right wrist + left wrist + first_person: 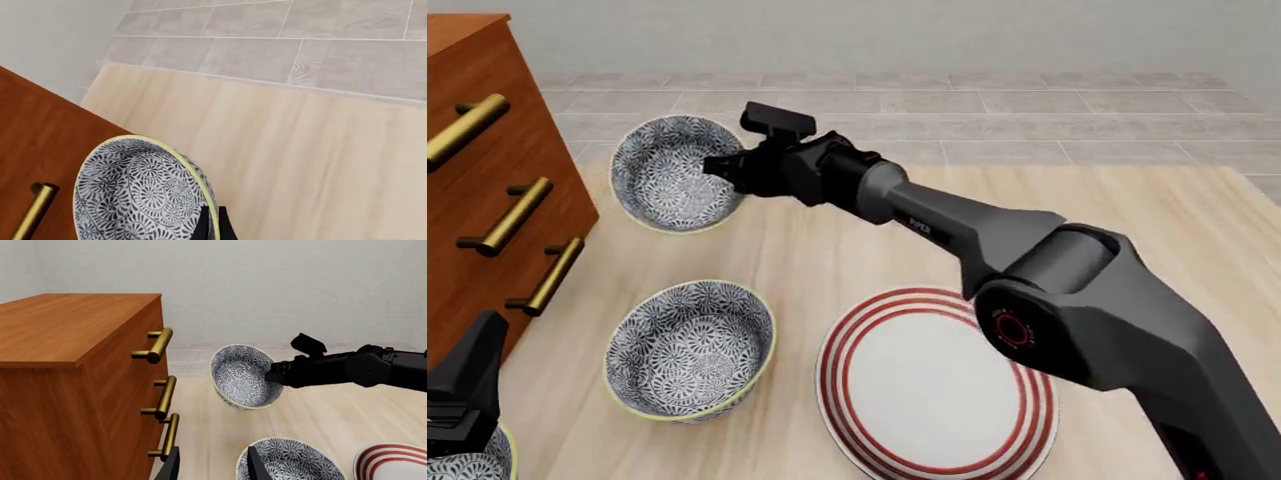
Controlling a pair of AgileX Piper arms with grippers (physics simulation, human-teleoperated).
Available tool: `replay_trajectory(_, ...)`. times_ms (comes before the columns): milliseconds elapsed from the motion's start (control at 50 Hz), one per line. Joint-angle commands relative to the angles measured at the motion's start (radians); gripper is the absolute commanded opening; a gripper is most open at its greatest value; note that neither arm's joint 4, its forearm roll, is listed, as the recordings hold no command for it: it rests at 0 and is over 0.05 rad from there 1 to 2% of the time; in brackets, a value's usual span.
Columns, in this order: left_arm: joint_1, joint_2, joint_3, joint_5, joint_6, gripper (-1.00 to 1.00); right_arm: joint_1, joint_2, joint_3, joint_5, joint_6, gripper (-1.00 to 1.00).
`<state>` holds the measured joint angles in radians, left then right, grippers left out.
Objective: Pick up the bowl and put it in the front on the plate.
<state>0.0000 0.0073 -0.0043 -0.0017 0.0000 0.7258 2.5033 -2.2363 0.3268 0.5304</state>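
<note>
- My right gripper (723,168) was clamped on the rim of the bowl (673,172), holding it tilted above the table's far left, near the drawer chest (481,170).
- I judged it needed levelling, then slow carriage to the plate (934,385).
- Plate and bowl looked empty; 1 identical bowl (690,348) sat beside the plate.
- My left gripper (208,467) seemed apart, though barely visible.

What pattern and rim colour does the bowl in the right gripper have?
The held bowl has a dense blue-grey floral pattern on white, with a thin yellow-green rim; the right wrist view shows it best.
</note>
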Motion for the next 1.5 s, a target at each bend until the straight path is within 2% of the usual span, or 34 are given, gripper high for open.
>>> replay_trajectory(20, 0.0, 0.0, 0.0, 0.0, 0.0, 1.0, -0.04, -0.058, 0.035, 0.002, -0.019, -1.0)
replay_trajectory(220, 0.0, 0.0, 0.0, 0.0, 0.0, 1.0, -0.066, -0.11, 0.103, -0.014, -0.01, -1.0)
replay_trajectory(340, 0.0, 0.0, 0.0, 0.0, 0.0, 1.0, -0.091, -0.122, 0.094, 0.024, -0.015, -1.0)
replay_trajectory(460, 0.0, 0.0, 0.0, 0.0, 0.0, 1.0, -0.108, -0.16, 0.136, 0.026, -0.013, -1.0)
replay_trajectory(480, 0.0, 0.0, 0.0, 0.0, 0.0, 1.0, -0.117, -0.153, 0.119, 0.054, -0.021, -1.0)
replay_trajectory(560, 0.0, 0.0, 0.0, 0.0, 0.0, 1.0, -0.126, -0.189, 0.168, 0.05, 0.002, -1.0)
replay_trajectory(680, 0.0, 0.0, 0.0, 0.0, 0.0, 1.0, -0.137, -0.264, 0.259, 0.027, -0.004, -1.0)
replay_trajectory(820, 0.0, 0.0, 0.0, 0.0, 0.0, 1.0, -0.139, -0.337, 0.356, 0.003, 0.018, -1.0)
replay_trajectory(880, 0.0, 0.0, 0.0, 0.0, 0.0, 1.0, -0.136, -0.361, 0.394, -0.001, 0.044, -1.0)
replay_trajectory(1020, 0.0, 0.0, 0.0, 0.0, 0.0, 1.0, -0.138, -0.424, 0.477, -0.018, 0.053, -1.0)
replay_trajectory(1120, 0.0, 0.0, 0.0, 0.0, 0.0, 1.0, -0.134, -0.479, 0.566, -0.046, 0.095, -1.0)
replay_trajectory(1200, 0.0, 0.0, 0.0, 0.0, 0.0, 1.0, -0.132, -0.529, 0.631, -0.058, 0.099, -1.0)
replay_trajectory(1400, 0.0, 0.0, 0.0, 0.0, 0.0, 1.0, -0.159, -0.593, 0.68, -0.045, 0.093, -1.0)
replay_trajectory(1500, 0.0, 0.0, 0.0, 0.0, 0.0, 1.0, -0.164, -0.607, 0.677, -0.002, 0.086, -1.0)
